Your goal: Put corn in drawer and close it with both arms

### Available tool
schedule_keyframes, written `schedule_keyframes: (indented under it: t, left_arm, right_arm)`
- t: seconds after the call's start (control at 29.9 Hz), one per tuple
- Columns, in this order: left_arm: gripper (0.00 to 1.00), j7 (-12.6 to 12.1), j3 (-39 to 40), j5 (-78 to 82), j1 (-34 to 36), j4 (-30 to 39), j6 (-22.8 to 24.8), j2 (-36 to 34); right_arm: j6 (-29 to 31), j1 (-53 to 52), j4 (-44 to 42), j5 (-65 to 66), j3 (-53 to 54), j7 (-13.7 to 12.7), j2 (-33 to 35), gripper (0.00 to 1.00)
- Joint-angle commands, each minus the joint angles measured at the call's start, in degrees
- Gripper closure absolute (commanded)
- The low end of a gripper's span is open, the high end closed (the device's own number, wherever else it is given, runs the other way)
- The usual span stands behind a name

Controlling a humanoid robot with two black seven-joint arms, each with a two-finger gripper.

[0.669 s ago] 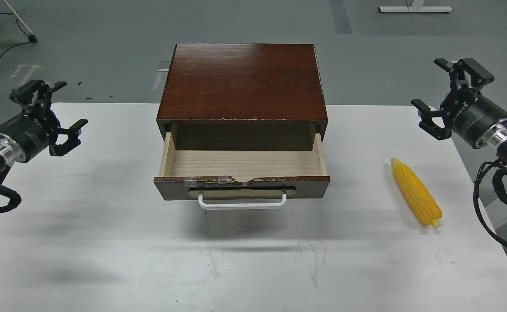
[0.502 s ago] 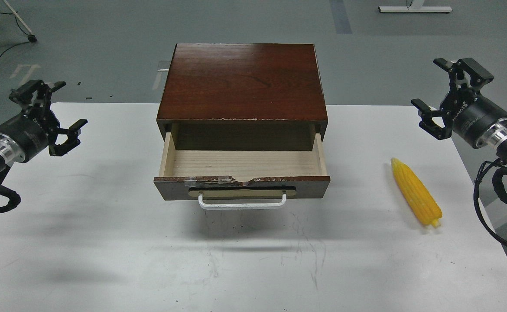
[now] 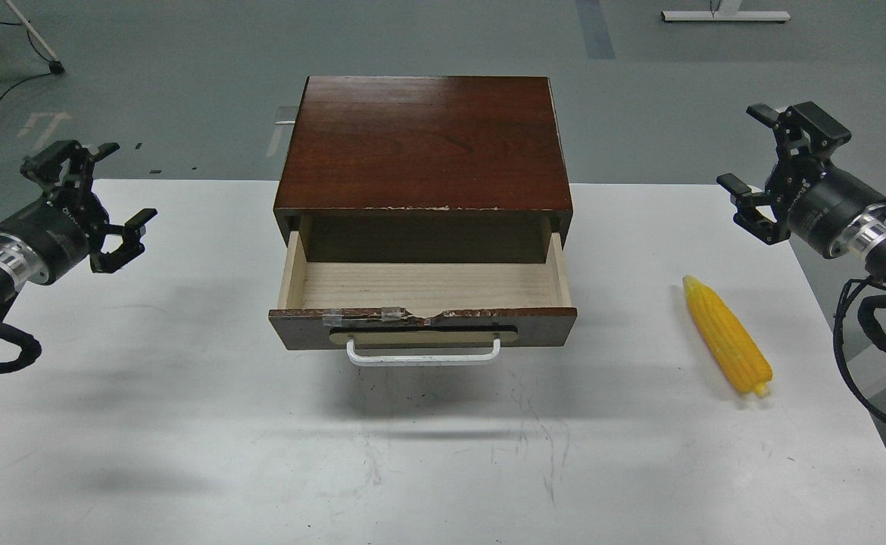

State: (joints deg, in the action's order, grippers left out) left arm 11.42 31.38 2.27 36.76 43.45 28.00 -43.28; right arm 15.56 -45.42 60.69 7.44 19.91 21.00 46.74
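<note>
left gripper (image 3: 102, 204) jaws wide, right gripper (image 3: 753, 151) likewise, both empty

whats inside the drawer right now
Nothing shows inside the drawer: only its bare pale wood floor and side walls. The strip of floor just behind its dark front is hidden by that front. The corn lies on the table to its right.

Pale lettering runs along the black cylindrical wrist of the left arm (image 3: 49, 235) and again along the black cylindrical wrist of the right arm (image 3: 822, 198), too small to read. No other writing shows.
</note>
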Motion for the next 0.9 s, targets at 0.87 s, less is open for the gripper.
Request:
schedule_keyframes:
  t: [0.87]
  left_arm:
    - [0.02, 0.0, 0.1, -0.2, 0.1, 0.1, 0.0, -0.2]
  right_arm:
    - [-0.2, -0.2, 0.0, 1.8, -0.1, -0.5, 0.2, 0.00]
